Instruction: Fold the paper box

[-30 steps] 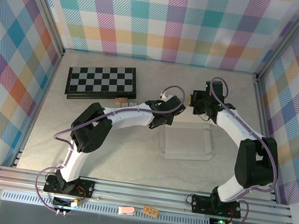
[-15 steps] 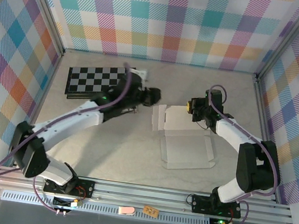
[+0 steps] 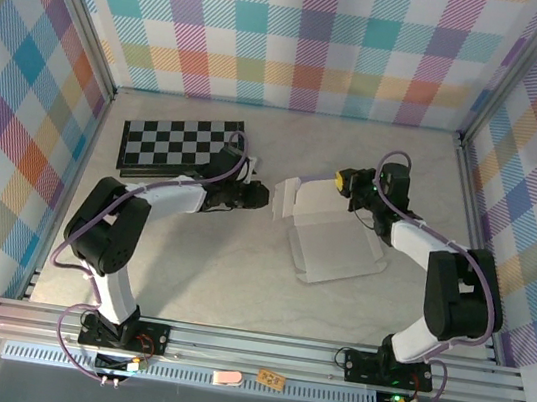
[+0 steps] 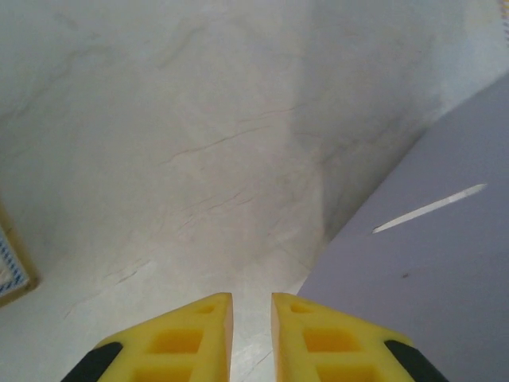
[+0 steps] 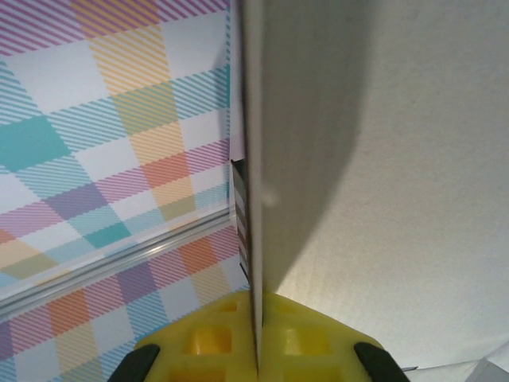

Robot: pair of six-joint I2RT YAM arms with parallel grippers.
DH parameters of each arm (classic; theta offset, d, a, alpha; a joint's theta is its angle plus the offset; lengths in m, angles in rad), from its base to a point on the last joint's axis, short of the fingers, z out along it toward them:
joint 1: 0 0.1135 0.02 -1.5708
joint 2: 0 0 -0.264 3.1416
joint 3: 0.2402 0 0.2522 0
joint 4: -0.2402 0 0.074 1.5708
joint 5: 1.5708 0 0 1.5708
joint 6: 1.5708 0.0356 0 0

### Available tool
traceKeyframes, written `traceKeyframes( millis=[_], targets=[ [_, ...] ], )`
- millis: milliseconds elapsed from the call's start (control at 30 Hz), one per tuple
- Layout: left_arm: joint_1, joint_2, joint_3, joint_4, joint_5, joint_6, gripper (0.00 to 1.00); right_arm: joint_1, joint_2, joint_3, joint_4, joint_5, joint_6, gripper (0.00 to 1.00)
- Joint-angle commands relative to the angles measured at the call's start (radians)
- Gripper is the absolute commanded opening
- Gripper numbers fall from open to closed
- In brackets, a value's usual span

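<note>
the paper box (image 3: pixel 337 247) lies opened out on the pale table (image 3: pixel 189 260), right of centre and in front of the right arm's reach, its lavender side turned down toward the table and its pale inside facing up. 1 flap along its far edge is lifted off the table. the right gripper (image 3: pixel 342 182) is clamped on that flap; in the right wrist view the 2 yellow fingers (image 5: pixel 207 346) press against both sides of the card (image 5: pixel 274 159), which stands edge-on and rises straight up from them. the left gripper (image 3: pixel 261 198) lies low over the table just beside the box's left edge, apart from it. in the left wrist view its fingertips (image 4: pixel 195 330) stand a narrow gap apart with bare table between them, gripping nothing, and the lavender face of the box (image 4: pixel 421 270), with 1 thin slot cut in it, slopes up at the right. the checkerboard (image 3: pixel 181 141) rests near the far left corner, well apart from the box.
</note>
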Motion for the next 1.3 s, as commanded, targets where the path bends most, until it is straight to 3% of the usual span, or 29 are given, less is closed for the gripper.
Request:
traceKeyframes(
  millis=[0,367,833,1267],
  targets=[
    [-0.026,-0.002,-0.015,0.137,0.055,0.102,0.22,-0.006,0.033,-0.020,0.099,-0.080,-0.038,0.00],
    [-0.111,0.019,-0.032,0.154,0.025,0.169,0.26,-0.008,0.096,-0.068,0.302,-0.115,-0.046,0.00],
    [-0.182,0.024,-0.018,0.149,-0.084,0.196,0.40,-0.008,0.121,-0.149,0.458,-0.150,-0.070,0.00],
    [-0.239,-0.020,-0.088,0.214,-0.193,0.191,0.45,-0.042,0.163,-0.211,0.643,-0.212,-0.062,0.00]
  ],
)
